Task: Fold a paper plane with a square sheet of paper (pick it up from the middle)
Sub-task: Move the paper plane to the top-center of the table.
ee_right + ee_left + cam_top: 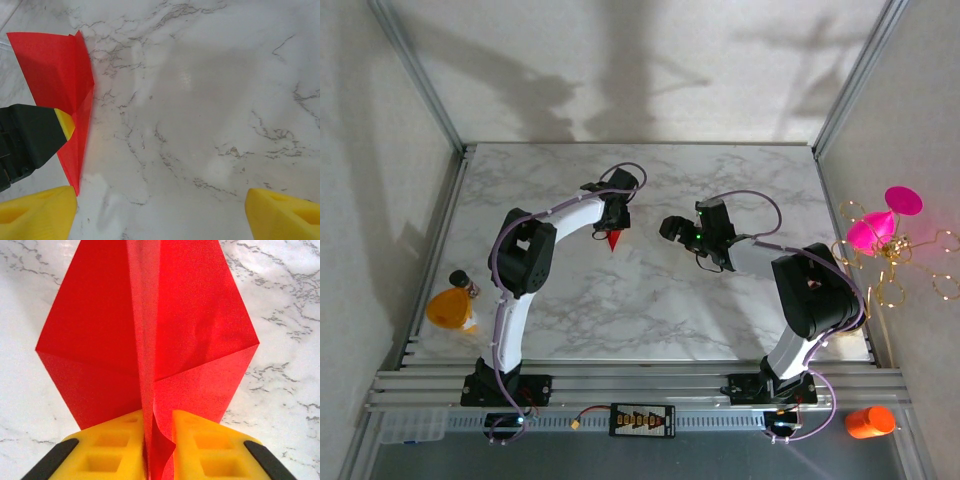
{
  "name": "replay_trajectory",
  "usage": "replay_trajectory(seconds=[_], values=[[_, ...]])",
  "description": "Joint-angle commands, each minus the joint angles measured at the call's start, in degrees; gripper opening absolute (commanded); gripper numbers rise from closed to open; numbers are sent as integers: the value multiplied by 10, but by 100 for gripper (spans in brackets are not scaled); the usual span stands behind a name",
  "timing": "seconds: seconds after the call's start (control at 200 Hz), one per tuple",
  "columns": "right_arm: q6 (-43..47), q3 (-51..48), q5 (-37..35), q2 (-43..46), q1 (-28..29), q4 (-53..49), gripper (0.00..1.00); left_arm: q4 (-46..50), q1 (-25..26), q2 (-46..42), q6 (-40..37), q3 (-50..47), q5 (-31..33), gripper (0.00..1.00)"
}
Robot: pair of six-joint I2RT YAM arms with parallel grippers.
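The square sheet of paper [100,330] is bright red and folded into a kite shape with a raised centre ridge. My left gripper [157,415] is closing on that ridge, one yellow finger [115,440] on each side of it. From above, the paper's red tip [614,240] pokes out under the left gripper [613,222], near the table's middle. In the right wrist view the paper [55,65] lies under the left gripper's yellow tip [65,124] at the far left. My right gripper [161,195] is open over bare marble, to the right of the paper [670,230].
An orange bottle [450,308] lies on the table near its left edge. A magenta cone ornament [880,225] with gold wire sits beyond the right edge. An orange object [870,421] rests near the right arm's base. The marble table [740,170] has open room at the back.
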State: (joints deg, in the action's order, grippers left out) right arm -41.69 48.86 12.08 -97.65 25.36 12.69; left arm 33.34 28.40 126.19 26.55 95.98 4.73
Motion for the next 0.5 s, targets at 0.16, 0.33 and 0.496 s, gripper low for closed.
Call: replay_trajectory(seconds=[0.16, 0.33, 0.496], values=[[-7, 15, 5, -11, -3, 10, 87, 18, -5, -6, 1, 22, 27, 12], [-6, 15, 5, -11, -2, 9, 87, 17, -5, -5, 0, 24, 27, 7], [-7, 13, 3, -9, -3, 10, 87, -2, -4, -9, -9, 24, -2, 5]])
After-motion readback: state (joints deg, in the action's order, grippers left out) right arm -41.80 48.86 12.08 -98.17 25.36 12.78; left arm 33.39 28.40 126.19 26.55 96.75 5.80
